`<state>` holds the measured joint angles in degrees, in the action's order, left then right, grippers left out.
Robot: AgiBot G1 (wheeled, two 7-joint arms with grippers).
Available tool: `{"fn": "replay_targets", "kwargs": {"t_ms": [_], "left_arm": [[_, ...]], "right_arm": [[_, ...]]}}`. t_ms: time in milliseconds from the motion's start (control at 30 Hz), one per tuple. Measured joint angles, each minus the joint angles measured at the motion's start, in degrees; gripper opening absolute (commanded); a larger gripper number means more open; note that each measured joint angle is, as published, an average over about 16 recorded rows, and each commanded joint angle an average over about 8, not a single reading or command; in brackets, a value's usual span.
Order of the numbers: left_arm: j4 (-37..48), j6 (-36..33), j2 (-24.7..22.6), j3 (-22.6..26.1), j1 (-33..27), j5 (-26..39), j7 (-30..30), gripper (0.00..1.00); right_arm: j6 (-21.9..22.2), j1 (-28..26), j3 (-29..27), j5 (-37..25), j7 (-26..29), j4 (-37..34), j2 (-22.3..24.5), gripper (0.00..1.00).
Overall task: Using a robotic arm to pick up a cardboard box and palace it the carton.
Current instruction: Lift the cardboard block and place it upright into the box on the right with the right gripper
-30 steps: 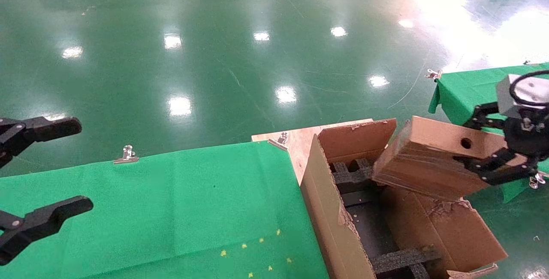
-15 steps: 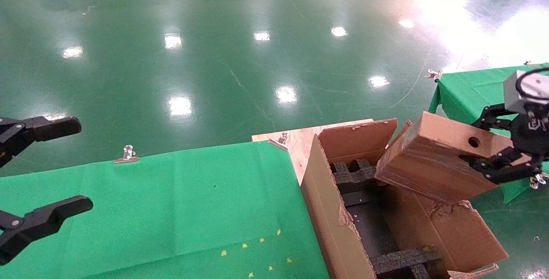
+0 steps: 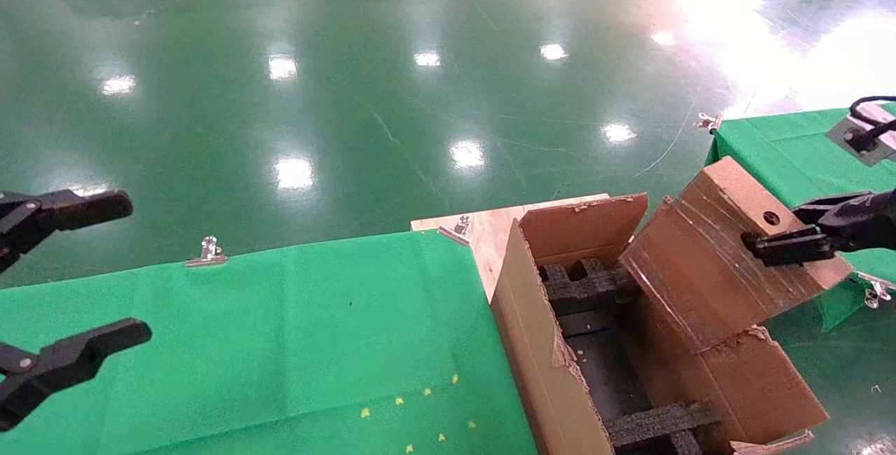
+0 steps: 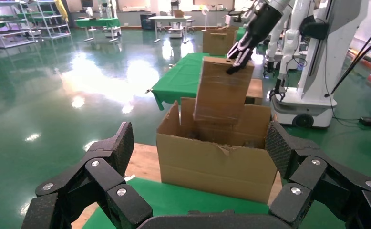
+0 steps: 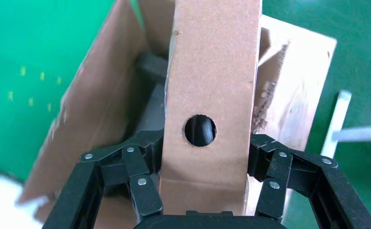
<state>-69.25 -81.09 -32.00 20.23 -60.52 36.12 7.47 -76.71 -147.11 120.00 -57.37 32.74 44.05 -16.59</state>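
Observation:
The cardboard box (image 3: 707, 266), brown with a round hole and taped sides, hangs steeply tilted with its lower end inside the carton's mouth. My right gripper (image 3: 777, 245) is shut on its hole end; the right wrist view shows fingers (image 5: 140, 176) clamped on both sides of the box (image 5: 212, 71). The robotic arm's grey camera block (image 3: 864, 134) shows at the right edge. The carton (image 3: 532, 343) has ragged flaps and black foam inserts (image 3: 584, 287) inside. My left gripper (image 3: 136, 269) is parked open at the far left, facing the carton (image 4: 217, 162) and the box (image 4: 221, 90).
A green-clothed table (image 3: 280, 329) borders the carton's left wall, with a bare wooden board (image 3: 490, 224) at its corner. A second green table (image 3: 777, 147) stands behind the right gripper. A white robot base (image 4: 307, 71) stands beyond the carton. Glossy green floor surrounds everything.
The box has turned: its hole end sank a little and swung right with the right gripper, while its lower end dipped toward the foam. The left gripper has not moved.

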Motion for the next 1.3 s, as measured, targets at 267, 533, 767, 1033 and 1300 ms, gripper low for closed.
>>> {"fn": "replay_targets", "kwargs": {"t_ms": [267, 533, 767, 1033, 1300], "left_arm": [[0.01, 0.01, 0.0, 0.0, 0.01, 0.0, 0.0, 1.0], [0.02, 0.01, 0.01, 0.0, 0.01, 0.0, 0.0, 1.0], [0.02, 0.01, 0.01, 0.0, 0.01, 0.0, 0.0, 1.0], [0.02, 0.01, 0.01, 0.0, 0.01, 0.0, 0.0, 1.0], [0.02, 0.01, 0.01, 0.0, 0.01, 0.0, 0.0, 1.0]], "right_arm": [[4.55, 0.1, 0.9, -0.96, 9.62, 3.22, 2.84, 0.0], [7.48, 0.96, 1.76, -2.0, 12.99, 5.42, 3.53, 0.0], [11.8, 3.28, 3.23, -3.29, 16.32, 8.2, 3.65, 0.0], [18.78, 7.47, 5.55, -4.45, 21.48, 12.16, 3.97, 0.0], [25.52, 12.71, 7.42, -3.28, 24.04, 13.81, 3.27, 0.0]]}}
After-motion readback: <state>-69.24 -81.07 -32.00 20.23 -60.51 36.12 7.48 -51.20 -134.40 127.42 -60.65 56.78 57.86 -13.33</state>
